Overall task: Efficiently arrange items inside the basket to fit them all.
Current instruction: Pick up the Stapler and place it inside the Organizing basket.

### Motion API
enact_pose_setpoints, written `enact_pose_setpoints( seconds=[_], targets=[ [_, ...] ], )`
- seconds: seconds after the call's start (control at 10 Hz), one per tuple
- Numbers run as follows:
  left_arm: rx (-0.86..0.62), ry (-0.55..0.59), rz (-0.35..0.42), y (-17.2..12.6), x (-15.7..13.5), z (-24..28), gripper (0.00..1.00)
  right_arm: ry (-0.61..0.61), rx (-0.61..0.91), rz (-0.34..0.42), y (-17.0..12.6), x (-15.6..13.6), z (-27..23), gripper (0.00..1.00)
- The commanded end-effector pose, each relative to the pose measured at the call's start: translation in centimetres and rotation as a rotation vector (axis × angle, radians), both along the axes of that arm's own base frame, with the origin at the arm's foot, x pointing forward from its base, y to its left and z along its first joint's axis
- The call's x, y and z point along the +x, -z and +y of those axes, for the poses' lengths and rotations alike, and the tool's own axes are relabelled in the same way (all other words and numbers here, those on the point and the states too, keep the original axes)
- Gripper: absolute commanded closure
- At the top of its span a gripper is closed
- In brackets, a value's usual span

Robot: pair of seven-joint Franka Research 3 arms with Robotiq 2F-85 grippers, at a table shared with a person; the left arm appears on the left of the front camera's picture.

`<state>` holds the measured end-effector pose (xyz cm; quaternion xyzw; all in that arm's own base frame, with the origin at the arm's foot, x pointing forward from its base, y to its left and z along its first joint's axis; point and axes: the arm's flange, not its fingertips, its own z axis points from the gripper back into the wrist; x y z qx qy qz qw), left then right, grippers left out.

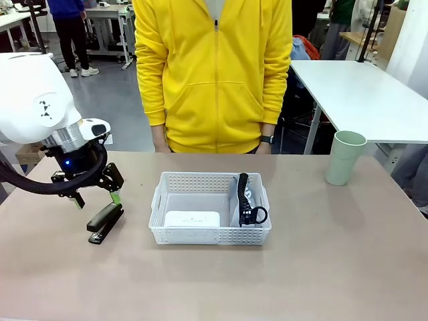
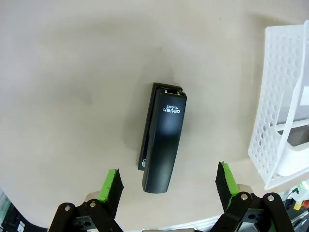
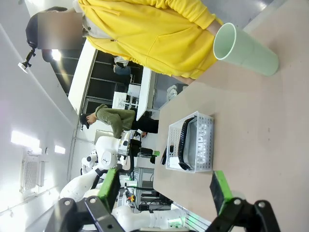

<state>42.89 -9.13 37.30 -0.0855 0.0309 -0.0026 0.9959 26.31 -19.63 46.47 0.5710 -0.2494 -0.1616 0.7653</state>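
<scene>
Here, left gripper [image 1: 98, 199] spread wide just above stapler [image 1: 105, 223] lying on table [image 1: 334, 267] left of basket [image 1: 210, 235]; box [image 1: 192, 219], pouch [image 1: 249, 200] inside; cup [image 1: 346, 157] far right; right gripper [image 3: 164, 183] spread, empty.

The front camera sits on the robot's side of the basket [image 1: 200, 235] and looks across it at the person [image 1: 212, 73] behind. The left wrist camera looks straight down, close above the stapler [image 2: 163, 145] just beside the basket. The right wrist camera is well away from the basket, turned sideways. All three see the basket.
</scene>
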Motion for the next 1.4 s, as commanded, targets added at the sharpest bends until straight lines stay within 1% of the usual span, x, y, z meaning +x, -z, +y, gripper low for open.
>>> enact_pose_setpoints(
  seconds=[0.0,0.1,0.2,0.3,0.4,0.6,0.8,0.9,1.1,1.3],
  targets=[
    [0.02,0.154,-0.021,0.6,-0.3,-0.2,0.0,0.002,0.006,-0.039,-0.1,0.2,0.0,0.0],
    [0.007,0.319,-0.066,0.6,-1.2,0.4,0.0,0.002,0.006,-0.039,-0.1,0.2,0.0,0.0],
    [0.014,0.366,-0.083,0.7,-1.6,0.9,0.0,0.002,0.006,-0.039,-0.1,0.2,0.0,0.0],
    [0.056,0.353,-0.103,1.2,-1.6,1.1,0.0,0.002,0.006,-0.039,-0.1,0.2,0.0,0.0],
    [0.069,0.374,-0.128,1.5,-1.7,1.1,0.0,0.002,0.006,-0.039,-0.1,0.2,0.0,0.0],
    [0.05,0.388,-0.121,1.8,-1.9,1.0,0.0,0.002,0.006,-0.039,-0.1,0.2,0.0,0.0],
    [0.075,0.34,-0.136,2.8,-1.7,0.4,0.0,0.002,0.006,-0.039,-0.1,0.2,0.0,0.0],
    [0.08,0.382,-0.115,3.6,-1.8,-0.1,0.0,0.002,0.006,-0.039,-0.1,0.2,0.0,0.0],
    [0.116,0.401,-0.111,5.6,-1.3,-1.5,0.0,0.002,0.006,-0.039,-0.1,0.2,0.0,0.0],
    [0.125,0.4,-0.094,6.4,-0.8,-2.2,0.0,0.002,0.006,-0.039,-0.1,0.2,0.0,0.0]
  ],
)
